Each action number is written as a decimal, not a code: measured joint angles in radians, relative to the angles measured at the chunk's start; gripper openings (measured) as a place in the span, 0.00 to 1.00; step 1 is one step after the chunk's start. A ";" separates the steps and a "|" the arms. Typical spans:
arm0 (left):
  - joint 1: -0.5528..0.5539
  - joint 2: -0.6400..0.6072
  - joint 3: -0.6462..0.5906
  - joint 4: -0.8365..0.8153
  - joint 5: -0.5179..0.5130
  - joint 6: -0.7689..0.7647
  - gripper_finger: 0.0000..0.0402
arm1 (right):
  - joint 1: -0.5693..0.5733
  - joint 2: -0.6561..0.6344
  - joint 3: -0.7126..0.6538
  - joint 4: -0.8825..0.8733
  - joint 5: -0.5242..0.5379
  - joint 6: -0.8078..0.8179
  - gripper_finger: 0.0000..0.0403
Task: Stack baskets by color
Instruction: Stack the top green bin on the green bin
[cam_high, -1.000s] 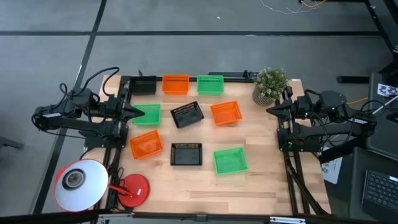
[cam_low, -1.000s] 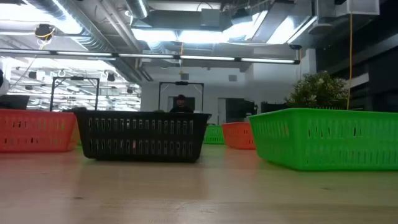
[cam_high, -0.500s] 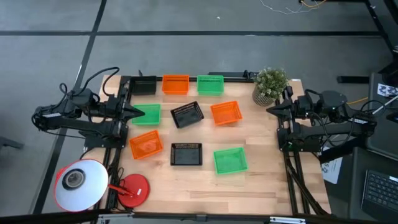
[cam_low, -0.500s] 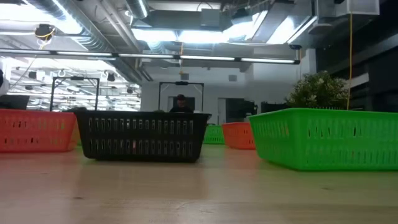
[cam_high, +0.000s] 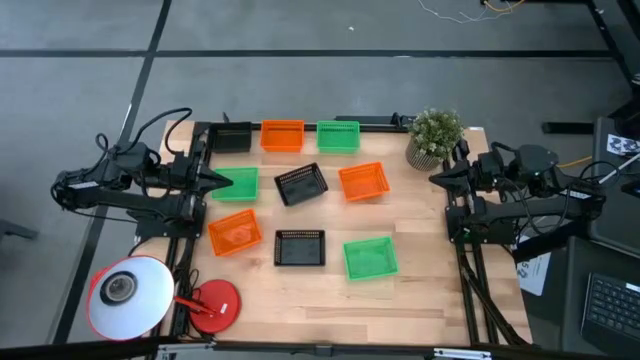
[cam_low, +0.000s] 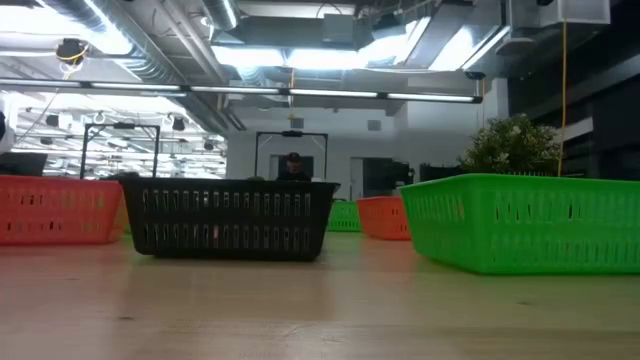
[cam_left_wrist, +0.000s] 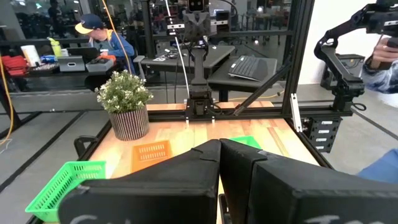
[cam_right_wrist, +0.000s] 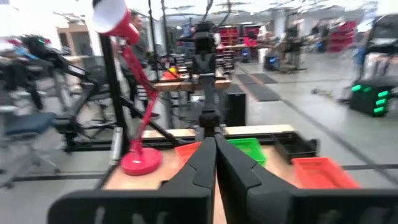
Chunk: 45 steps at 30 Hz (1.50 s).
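Several baskets lie singly on the wooden table, each flat on its base. Along the far edge stand a black basket (cam_high: 232, 137), an orange one (cam_high: 282, 135) and a green one (cam_high: 338, 135). In the middle are a green one (cam_high: 240, 185), a skewed black one (cam_high: 301, 184) and an orange one (cam_high: 364, 181). Nearer are an orange one (cam_high: 235, 233), a black one (cam_high: 300, 248) and a green one (cam_high: 370, 257). My left gripper (cam_high: 228, 181) hangs shut and level over the table's left edge. My right gripper (cam_high: 435, 177) hangs shut and level over the right edge. Neither holds anything.
A potted plant (cam_high: 435, 135) stands at the far right corner, close to my right gripper. A red desk lamp (cam_high: 215, 305) with a white head (cam_high: 128, 297) stands at the near left corner. Bare wood lies along the table's near edge (cam_high: 330, 305).
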 joint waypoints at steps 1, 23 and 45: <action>0.000 0.000 0.000 0.000 0.000 0.000 0.00 | 0.000 0.000 0.000 0.001 -0.013 0.021 0.04; 0.000 0.000 0.000 0.035 -0.071 0.263 0.00 | 0.000 0.029 0.000 0.202 -0.325 0.345 0.04; 0.000 0.002 0.001 0.364 -0.131 0.292 0.00 | 0.003 0.039 -0.004 0.211 -0.376 -0.336 0.04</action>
